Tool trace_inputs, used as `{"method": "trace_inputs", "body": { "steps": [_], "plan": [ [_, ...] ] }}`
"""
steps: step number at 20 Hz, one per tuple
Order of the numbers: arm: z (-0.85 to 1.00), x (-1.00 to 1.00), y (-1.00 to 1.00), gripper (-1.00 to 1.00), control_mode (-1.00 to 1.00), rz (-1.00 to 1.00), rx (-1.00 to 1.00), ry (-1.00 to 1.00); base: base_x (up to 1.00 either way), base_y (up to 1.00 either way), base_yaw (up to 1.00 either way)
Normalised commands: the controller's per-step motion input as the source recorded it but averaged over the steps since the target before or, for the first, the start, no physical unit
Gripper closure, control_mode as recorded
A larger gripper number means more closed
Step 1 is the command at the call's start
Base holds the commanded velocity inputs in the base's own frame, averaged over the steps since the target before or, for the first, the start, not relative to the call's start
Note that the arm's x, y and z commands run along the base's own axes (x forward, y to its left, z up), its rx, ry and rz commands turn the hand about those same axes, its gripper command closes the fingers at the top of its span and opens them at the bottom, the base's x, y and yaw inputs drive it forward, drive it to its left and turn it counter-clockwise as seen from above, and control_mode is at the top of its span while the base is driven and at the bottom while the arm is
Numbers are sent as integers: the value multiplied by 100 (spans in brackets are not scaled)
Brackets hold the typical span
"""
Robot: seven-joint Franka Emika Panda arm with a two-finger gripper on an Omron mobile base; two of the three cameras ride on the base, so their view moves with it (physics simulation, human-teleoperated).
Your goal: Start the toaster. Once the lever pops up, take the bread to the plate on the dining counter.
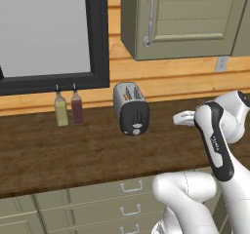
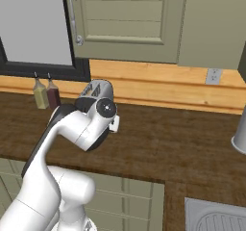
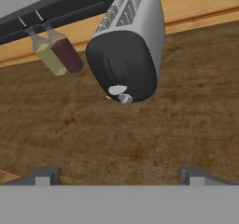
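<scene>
The gripper (image 3: pixel 120 176) is hanging with fingers spread wide and empty, facing the toaster (image 1: pixel 131 108), apparently lining up on its black face, where the lever can be made out. The toaster is standing on the dark worktop (image 1: pixel 88 150) beside two bottles (image 1: pixel 68 108), leaving open room in front and to its right.

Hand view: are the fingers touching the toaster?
No. The fingers stand wide apart over bare worktop, well short of the toaster.

Two slim bottles, one yellowish (image 1: pixel 60 109) and one dark red (image 1: pixel 76 107), a small gap between them, under my window (image 1: pixel 46 30) on the wooden worktop (image 1: pixel 73 150).
</scene>
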Motion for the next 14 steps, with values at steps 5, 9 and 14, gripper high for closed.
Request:
{"method": "trace_inputs", "body": {
  "steps": [5,9,14],
  "plan": [
    [0,0,0,-100,-100,0,0,0,0,0,0],
    [0,0,0,-100,-100,0,0,0,0,0,0],
    [0,0,0,-100,-100,0,0,0,0,0,0]
  ]
}}
